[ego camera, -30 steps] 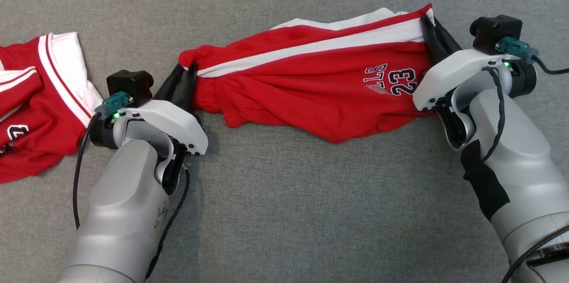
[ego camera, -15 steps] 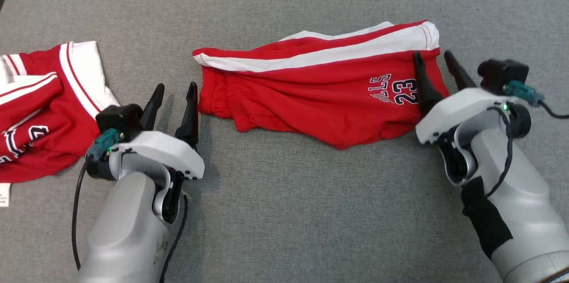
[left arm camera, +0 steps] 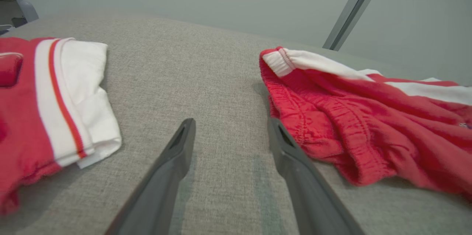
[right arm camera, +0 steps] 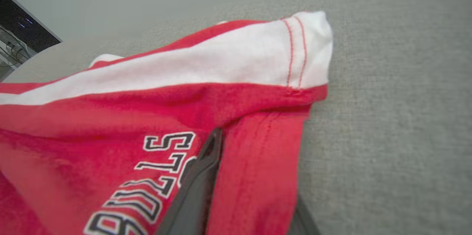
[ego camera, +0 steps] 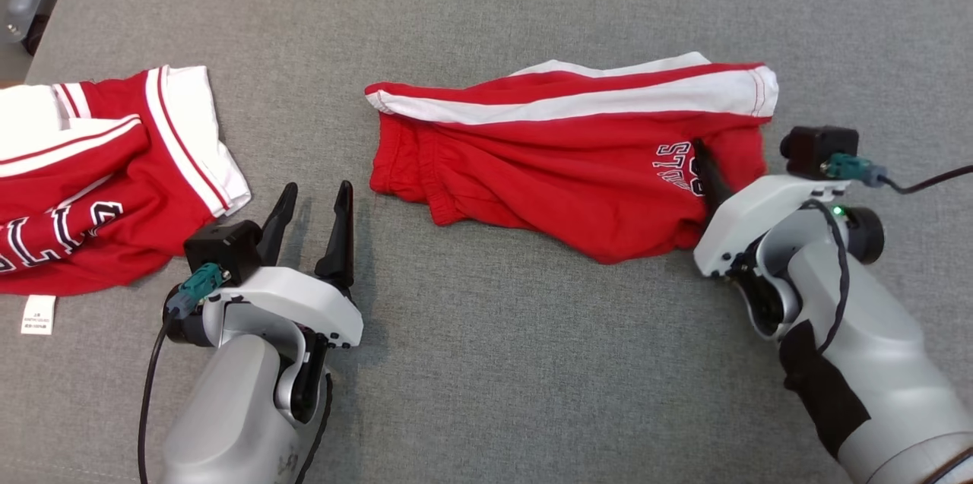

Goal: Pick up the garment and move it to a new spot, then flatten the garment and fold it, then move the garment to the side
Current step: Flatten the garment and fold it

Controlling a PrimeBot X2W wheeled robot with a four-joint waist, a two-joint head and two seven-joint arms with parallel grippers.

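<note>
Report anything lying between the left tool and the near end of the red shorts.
Nothing visible does. The left tool stands open just short of the waistband end of the red shorts, with bare grey cloth surface between them. The other red-and-white garment lies off to its left, outside that path.

Shorts (ego camera: 562, 188): red, white side stripe, red stitching at hem, lettering outlined white and navy. Jersey (ego camera: 99, 188) at left edge of grey woven worktop (ego camera: 486, 378): red, white trim with thin red stripes, white tag (ego camera: 38, 314). Left gripper (ego camera: 318, 191): dark grey fingers, white housing.
</note>
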